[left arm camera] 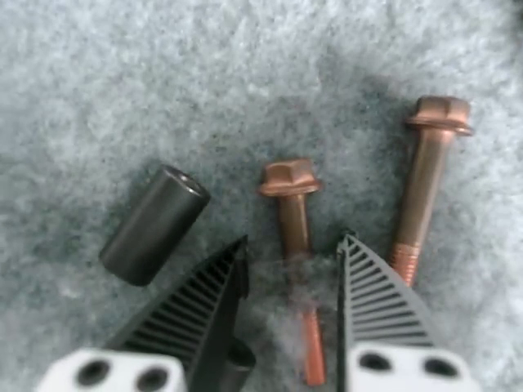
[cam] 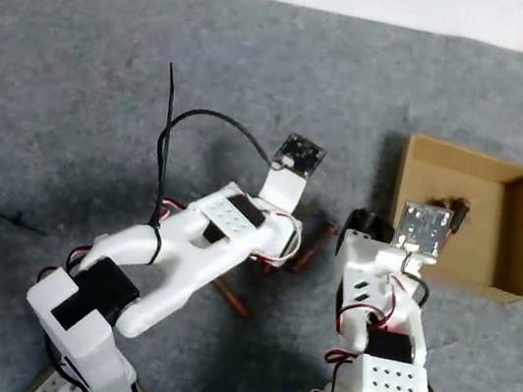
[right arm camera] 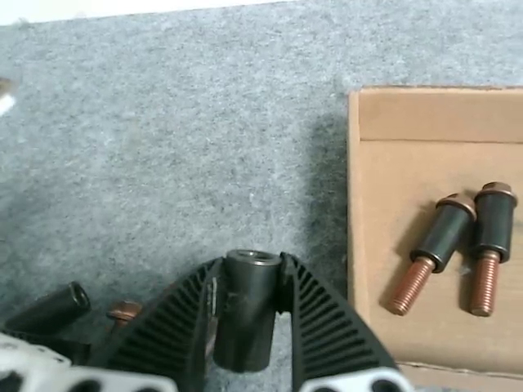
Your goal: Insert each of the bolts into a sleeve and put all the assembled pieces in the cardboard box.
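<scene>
My left gripper [left arm camera: 290,245] is open just above the carpet, its fingers on either side of the shank of a copper bolt [left arm camera: 292,216]. A longer bolt [left arm camera: 426,184] lies on one side of it and a black sleeve [left arm camera: 154,225] on the other. My right gripper [right arm camera: 251,263] is shut on another black sleeve [right arm camera: 243,314], held upright beside the cardboard box [right arm camera: 433,114]. Two assembled bolt-and-sleeve pieces [right arm camera: 440,245] [right arm camera: 490,241] lie in the box. In the high view the box [cam: 467,155] sits at the right, just beyond the right arm [cam: 398,277].
Grey carpet covers the whole table. Copper bolts [cam: 311,247] lie between the two arms, and one more [cam: 230,298] sits under the left arm [cam: 183,253]. A black cable tie [cam: 0,211] lies at the far left. A loose sleeve [right arm camera: 53,306] and a bolt head [right arm camera: 124,311] are near the right gripper.
</scene>
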Robot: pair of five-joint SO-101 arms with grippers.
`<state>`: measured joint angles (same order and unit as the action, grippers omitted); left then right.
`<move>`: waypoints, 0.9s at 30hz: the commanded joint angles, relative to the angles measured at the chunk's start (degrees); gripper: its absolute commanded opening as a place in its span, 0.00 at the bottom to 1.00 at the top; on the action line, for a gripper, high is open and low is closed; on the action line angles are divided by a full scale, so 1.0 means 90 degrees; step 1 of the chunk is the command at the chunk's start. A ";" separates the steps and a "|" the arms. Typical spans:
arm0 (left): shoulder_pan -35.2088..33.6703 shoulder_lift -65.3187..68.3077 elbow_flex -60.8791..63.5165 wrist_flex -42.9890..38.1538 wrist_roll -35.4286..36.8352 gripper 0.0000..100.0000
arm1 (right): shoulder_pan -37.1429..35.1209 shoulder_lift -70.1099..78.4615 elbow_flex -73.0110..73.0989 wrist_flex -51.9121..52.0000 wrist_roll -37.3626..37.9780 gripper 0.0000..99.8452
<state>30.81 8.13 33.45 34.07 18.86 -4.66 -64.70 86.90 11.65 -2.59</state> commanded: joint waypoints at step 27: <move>-0.0210 0.0747 -0.1138 0.0449 -0.0381 0.18 | 0.0093 -0.0190 -0.0083 -0.0181 0.0078 0.01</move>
<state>29.41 12.18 29.85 33.54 17.80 -4.66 -64.70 86.90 11.65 -2.59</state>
